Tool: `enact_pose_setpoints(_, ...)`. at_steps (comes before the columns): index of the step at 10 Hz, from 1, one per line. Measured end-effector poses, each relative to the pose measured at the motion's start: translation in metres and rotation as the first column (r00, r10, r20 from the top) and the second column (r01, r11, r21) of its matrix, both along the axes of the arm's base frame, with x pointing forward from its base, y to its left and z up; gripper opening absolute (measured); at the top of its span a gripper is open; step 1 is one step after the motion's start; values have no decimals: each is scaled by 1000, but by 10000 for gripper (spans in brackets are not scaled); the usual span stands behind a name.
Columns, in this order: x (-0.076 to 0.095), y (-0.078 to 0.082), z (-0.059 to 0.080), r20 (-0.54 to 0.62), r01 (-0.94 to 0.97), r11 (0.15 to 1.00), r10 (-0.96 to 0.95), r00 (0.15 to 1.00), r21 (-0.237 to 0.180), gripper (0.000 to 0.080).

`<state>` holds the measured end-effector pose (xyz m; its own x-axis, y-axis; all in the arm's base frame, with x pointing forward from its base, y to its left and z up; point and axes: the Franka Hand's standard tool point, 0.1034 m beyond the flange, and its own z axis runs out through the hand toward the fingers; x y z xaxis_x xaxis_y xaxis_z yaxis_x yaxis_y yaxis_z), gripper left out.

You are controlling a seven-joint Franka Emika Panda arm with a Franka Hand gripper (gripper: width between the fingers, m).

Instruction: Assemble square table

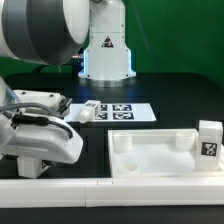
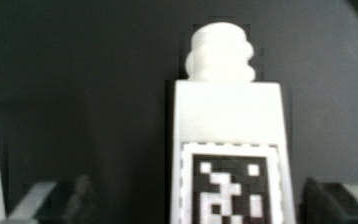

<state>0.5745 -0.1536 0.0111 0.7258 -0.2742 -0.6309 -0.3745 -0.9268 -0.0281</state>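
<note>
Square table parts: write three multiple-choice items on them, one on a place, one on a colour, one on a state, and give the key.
1. In the exterior view, where is the standing leg? A. On the marker board. B. Beside the tabletop, on the exterior view's right. C. In a corner socket.
2. What colour is the threaded leg in the wrist view? A. Red. B. Blue. C. White.
3. How does the gripper stand at the threaded leg? A. Open, a finger on either side. B. Shut on it. C. Shut beside it.
Key: 1 C, it stands in the tabletop's near right corner; 2 C, its body shows white; 3 A, dark gaps separate it from both fingers.
</note>
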Motion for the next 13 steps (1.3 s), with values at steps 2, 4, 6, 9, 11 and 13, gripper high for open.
enact_pose_setpoints(2, 0, 0, 0, 0, 0, 1000, 0, 1000, 0, 386)
enact_pose_setpoints(4, 1, 6, 2, 58, -43, 999, 43, 997, -7, 281)
enact_pose_setpoints(6, -32, 29, 11, 87, -64, 998, 65, 994, -13, 281)
enact_pose_setpoints(9, -41, 30, 16, 75, -40, 999, 41, 996, -16, 281)
enact_pose_setpoints(11, -41, 30, 15, 85, -67, 998, 68, 994, -9, 281)
enact_pose_setpoints(13, -44, 29, 9, 150, -172, 985, 166, 975, 26, 282)
